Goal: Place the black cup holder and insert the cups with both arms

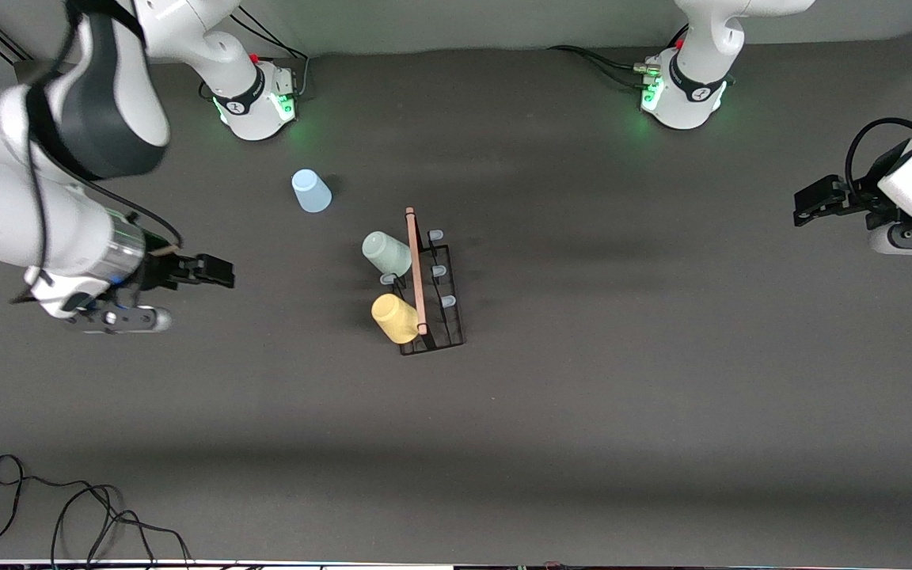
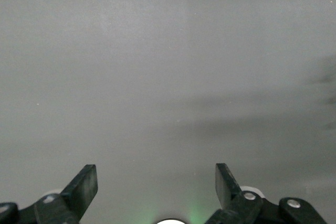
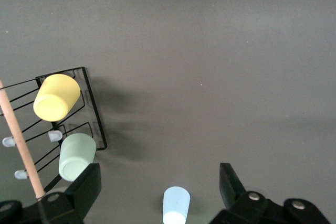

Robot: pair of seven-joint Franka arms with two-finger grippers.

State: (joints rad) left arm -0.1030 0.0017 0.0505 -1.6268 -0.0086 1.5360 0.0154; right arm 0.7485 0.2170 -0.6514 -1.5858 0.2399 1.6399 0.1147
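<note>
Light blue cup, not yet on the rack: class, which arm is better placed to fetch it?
Right. The open right gripper is nearer the light blue cup; the open left gripper waits at its own end.

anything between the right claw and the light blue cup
Nothing: only bare dark table lies between the open right claw and the light blue cup standing upside down, as the front view shows.

Both arms are pulled back to their own ends of the desk, up in the air. The left end effector (image 2: 156, 184) has its fingers spread wide with nothing between them, and the right end effector (image 3: 160, 184) is equally wide and empty too.
</note>
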